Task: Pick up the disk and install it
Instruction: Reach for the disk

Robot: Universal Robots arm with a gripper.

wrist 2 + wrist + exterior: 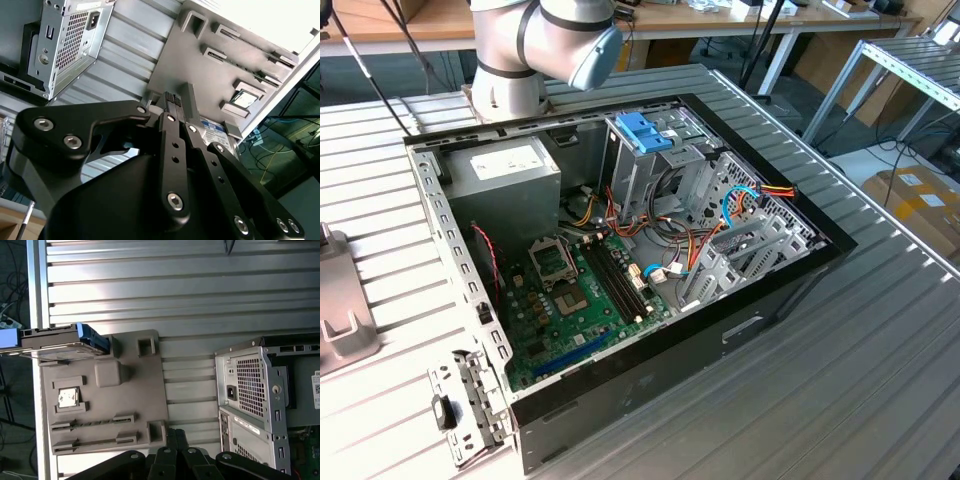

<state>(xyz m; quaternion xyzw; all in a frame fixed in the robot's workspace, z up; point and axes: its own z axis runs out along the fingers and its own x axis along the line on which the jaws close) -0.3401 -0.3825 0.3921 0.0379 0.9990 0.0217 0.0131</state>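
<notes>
Disk (60, 342), one, on one grey tray (140, 390) near one end effector (175, 436)

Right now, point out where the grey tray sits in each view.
Exterior view: the grey tray is cut off at the exterior view's left edge, on the slatted table beside the open computer.
Second wrist view: the tray lies on the slats, next to the computer.
First wrist view: the tray lies flat, with the disk at one end.
Shared landmark: the computer's power supply.
</notes>
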